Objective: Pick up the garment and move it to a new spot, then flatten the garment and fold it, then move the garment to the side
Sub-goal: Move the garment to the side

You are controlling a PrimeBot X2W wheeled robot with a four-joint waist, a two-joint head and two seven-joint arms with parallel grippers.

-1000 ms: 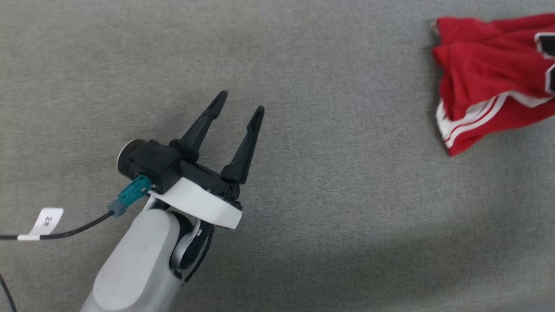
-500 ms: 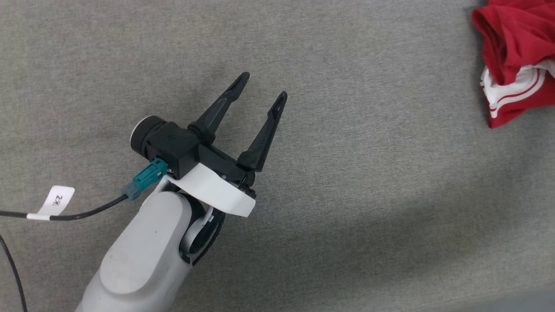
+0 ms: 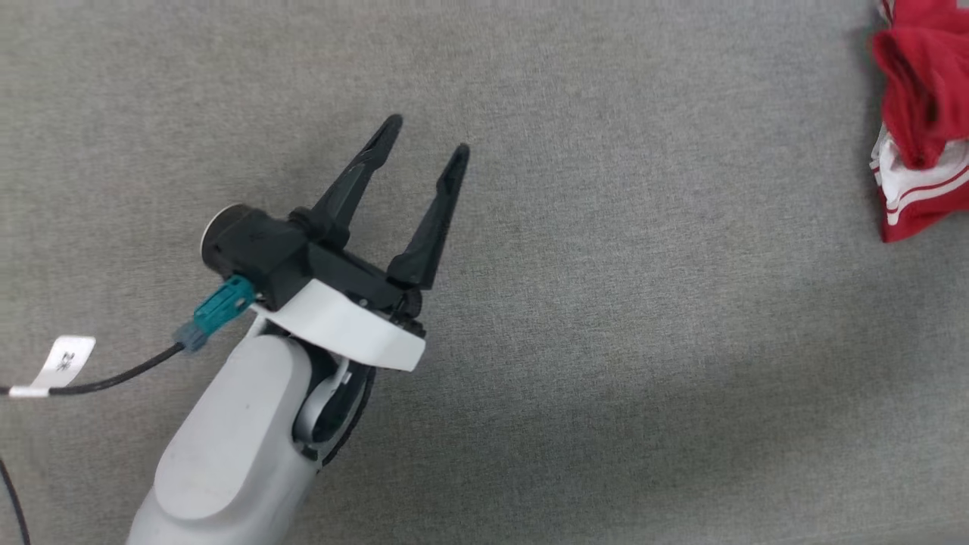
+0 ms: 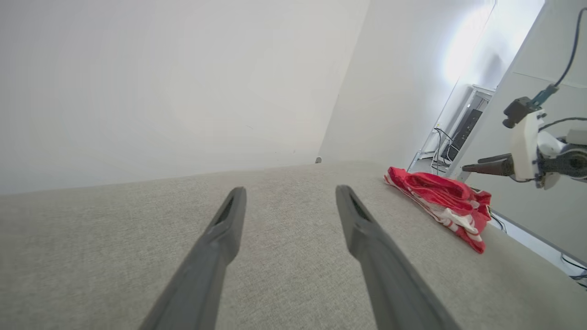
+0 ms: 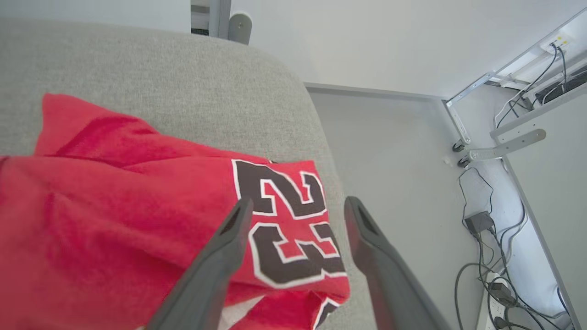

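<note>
The garment (image 3: 920, 113) is a bunched red shirt with white striped trim, lying at the right edge of the head view on the grey cloth surface (image 3: 606, 303). In the right wrist view the garment (image 5: 114, 206) shows its black number near the surface's rounded end. My right gripper (image 5: 298, 204) hangs open just above it, with nothing between the fingers. The left wrist view has the garment (image 4: 440, 192) far to the right, with the right gripper (image 4: 472, 165) beyond it. My left gripper (image 3: 428, 136) (image 4: 290, 190) is open and empty over bare cloth, well left of the shirt.
The grey surface ends just past the garment, dropping to a pale floor (image 5: 399, 151). Cables and a power adapter (image 5: 479, 222) lie there beside metal frame legs (image 5: 504, 142). A black cable with a white tag (image 3: 64, 363) trails from my left wrist. A white wall (image 4: 160, 82) stands behind.
The garment has shifted, so it sits farther toward the right edge of the head view. It looks more bunched, and its number no longer shows there. The left gripper stays open.
</note>
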